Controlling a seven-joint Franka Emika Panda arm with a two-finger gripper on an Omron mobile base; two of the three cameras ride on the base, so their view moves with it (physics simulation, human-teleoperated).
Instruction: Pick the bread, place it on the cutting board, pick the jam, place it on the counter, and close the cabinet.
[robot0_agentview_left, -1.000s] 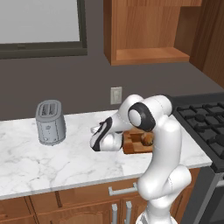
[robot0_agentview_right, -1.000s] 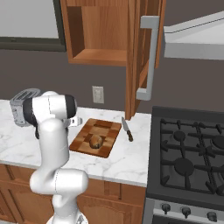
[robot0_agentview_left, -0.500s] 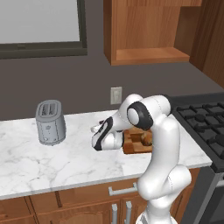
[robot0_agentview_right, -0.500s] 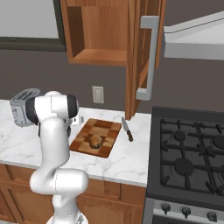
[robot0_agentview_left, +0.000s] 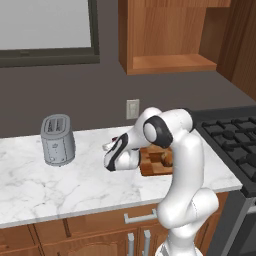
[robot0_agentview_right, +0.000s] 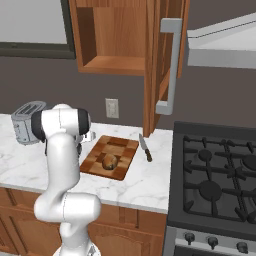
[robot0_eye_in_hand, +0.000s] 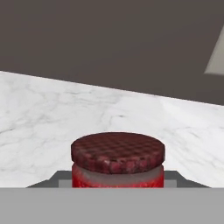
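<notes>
Gripper (robot0_agentview_left: 111, 159) is pinched on the jam (robot0_eye_in_hand: 117, 160), hanging low over the counter (robot0_agentview_left: 75, 185) between the toaster (robot0_agentview_left: 57, 139) and the cutting board (robot0_agentview_left: 150, 167), nearer the board. Bread (robot0_agentview_right: 109, 161) already sits on the board, so the jam set-down looks like the step in hand. Risks: letting go while the jar is off the marble or tilted would make it drop or roll; releasing too near the board edge could leave it half on the rim. Cabinet (robot0_agentview_right: 162, 60) door stands wide open, and the arm's swing up to it could clip the knife (robot0_agentview_right: 145, 148) beside the board. Hard to read: fingertips and the jar's base are cut off in the hand view, so I can't tell jar-to-counter contact; the arm blocks most of the board in the left base view.
</notes>
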